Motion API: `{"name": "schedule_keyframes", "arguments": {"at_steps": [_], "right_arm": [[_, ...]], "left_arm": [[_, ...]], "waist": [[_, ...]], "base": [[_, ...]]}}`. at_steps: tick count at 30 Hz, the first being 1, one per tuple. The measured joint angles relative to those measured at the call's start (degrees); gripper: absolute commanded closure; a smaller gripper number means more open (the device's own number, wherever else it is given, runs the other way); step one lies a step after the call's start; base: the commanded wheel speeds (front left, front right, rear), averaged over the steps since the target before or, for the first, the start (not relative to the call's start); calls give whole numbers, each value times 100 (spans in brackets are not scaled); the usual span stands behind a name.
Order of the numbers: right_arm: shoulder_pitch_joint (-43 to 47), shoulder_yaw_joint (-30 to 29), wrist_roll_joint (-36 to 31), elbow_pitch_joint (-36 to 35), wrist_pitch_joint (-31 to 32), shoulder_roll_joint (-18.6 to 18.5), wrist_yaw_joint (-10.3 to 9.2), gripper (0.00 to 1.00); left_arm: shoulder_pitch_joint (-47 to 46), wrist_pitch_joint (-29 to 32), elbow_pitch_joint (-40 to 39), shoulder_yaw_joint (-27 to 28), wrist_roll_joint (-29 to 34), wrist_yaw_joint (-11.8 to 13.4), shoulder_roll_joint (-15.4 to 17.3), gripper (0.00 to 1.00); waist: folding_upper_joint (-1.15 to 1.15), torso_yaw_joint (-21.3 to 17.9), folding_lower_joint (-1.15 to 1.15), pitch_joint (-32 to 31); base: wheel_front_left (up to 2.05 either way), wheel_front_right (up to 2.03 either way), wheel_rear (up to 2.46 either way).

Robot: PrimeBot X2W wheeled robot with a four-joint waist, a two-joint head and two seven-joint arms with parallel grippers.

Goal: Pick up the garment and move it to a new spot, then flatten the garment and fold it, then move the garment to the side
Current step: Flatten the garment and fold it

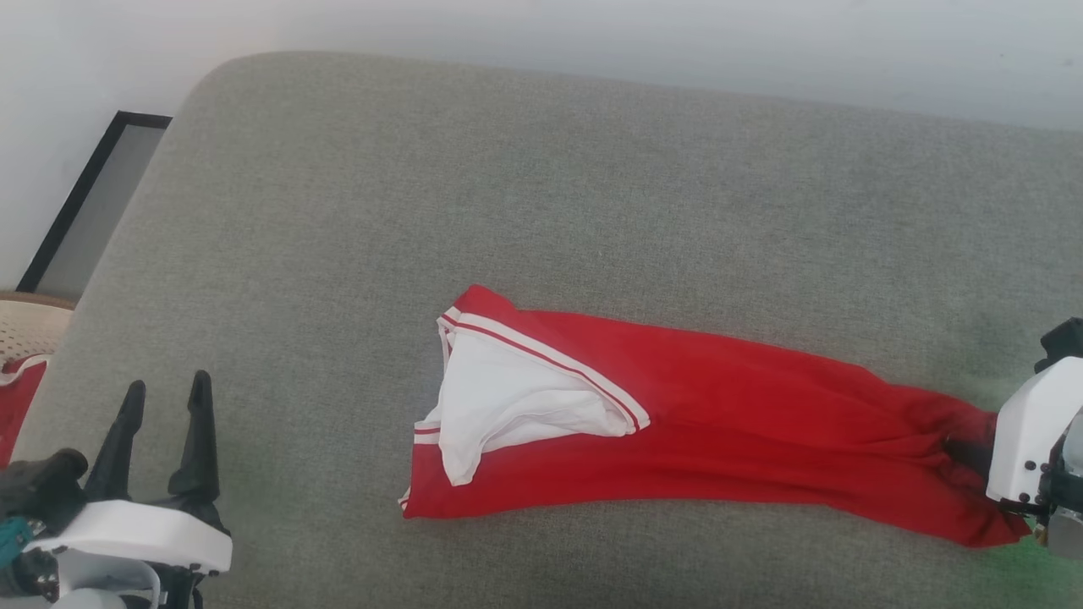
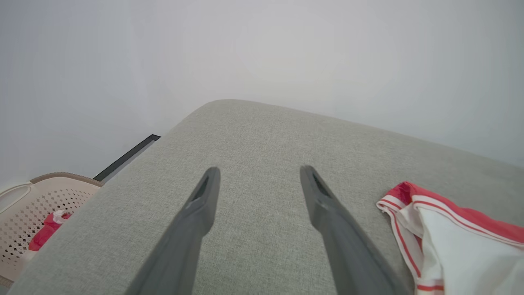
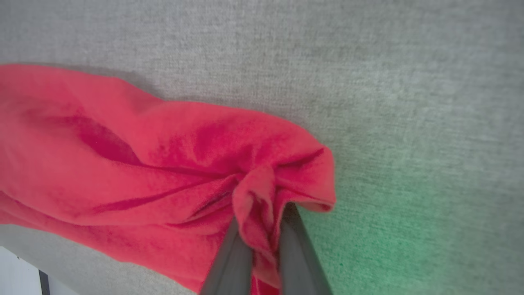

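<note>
Grey cushion [image 1: 541,211]: garment [image 1: 719,406] in right hand [image 3: 264,223].

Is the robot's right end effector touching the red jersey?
Touching. The right wrist view shows the right end effector shut on a bunched fold of the garment, cloth pinched between its fingers.

Grey woven upholstered surface [image 1: 541,211] with rounded far corner against plain pale wall [image 1: 592,34], dark-framed panel [image 1: 93,203] low at left, beige perforated basket [image 2: 24,213] beside it with red-and-white cloth [image 2: 45,231] inside, green light tint [image 3: 409,246] at right.
</note>
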Motion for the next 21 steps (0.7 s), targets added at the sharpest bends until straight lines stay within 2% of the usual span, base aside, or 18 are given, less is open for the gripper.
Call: {"name": "schedule_keyframes", "arguments": {"at_steps": [5,9,13,21], "right_arm": [[-70,-25,140,3,-75,-74,0,100],[-108,-186,166,21,-129,-212,2,100],[-116,-510,136,108,-169,-514,2,100],[-328,-1168,-245,542,-399,-1136,1,100]], "left_arm": [[77,-1,34,481,431,-254,-371,0],[86,0,5,699,704,-335,-592,0],[85,0,-49,777,820,-366,-746,0],[45,0,-204,643,809,-368,-769,0]], "waist": [[0,-18,0,-12],[0,-64,0,-18],[0,-119,0,-18],[0,-268,0,28]], "base": [[0,0,0],[0,0,0],[0,0,0],[0,0,0]]}}
